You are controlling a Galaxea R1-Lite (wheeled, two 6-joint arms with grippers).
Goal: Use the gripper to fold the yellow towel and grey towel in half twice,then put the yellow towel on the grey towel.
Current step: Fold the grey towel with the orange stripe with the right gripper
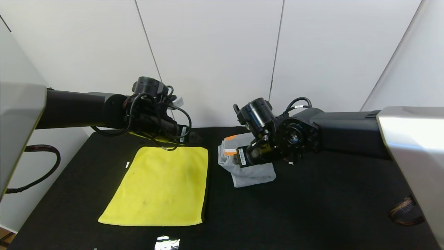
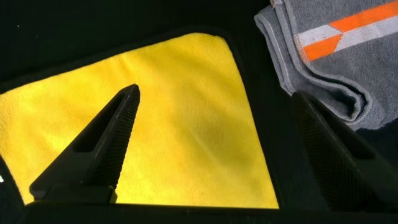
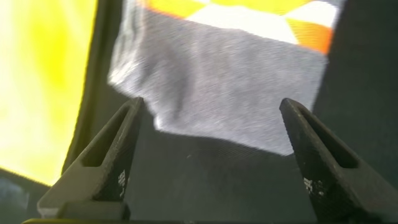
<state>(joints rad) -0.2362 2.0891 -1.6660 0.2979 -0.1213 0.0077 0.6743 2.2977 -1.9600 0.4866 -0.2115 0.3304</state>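
Observation:
The yellow towel [image 1: 159, 187] lies flat on the black table, left of centre. The grey towel [image 1: 249, 175] lies folded in a small bundle to its right, its white-and-orange band at the far end. My left gripper [image 1: 189, 137] hovers over the yellow towel's far edge, open and empty. In the left wrist view, the left gripper [image 2: 216, 93] spans the yellow towel [image 2: 174, 124], with the grey towel [image 2: 348, 56] beside it. My right gripper [image 1: 240, 158] hovers over the grey towel, open and empty. In the right wrist view, the right gripper [image 3: 211, 102] is above the edge of the grey towel [image 3: 230, 68].
The black table [image 1: 312, 208] runs to a white panelled wall at the back. A shiny scrap [image 1: 167, 242] lies at the front edge. A small white mark [image 1: 127, 165] sits left of the yellow towel. A cable [image 1: 404, 210] hangs at the right.

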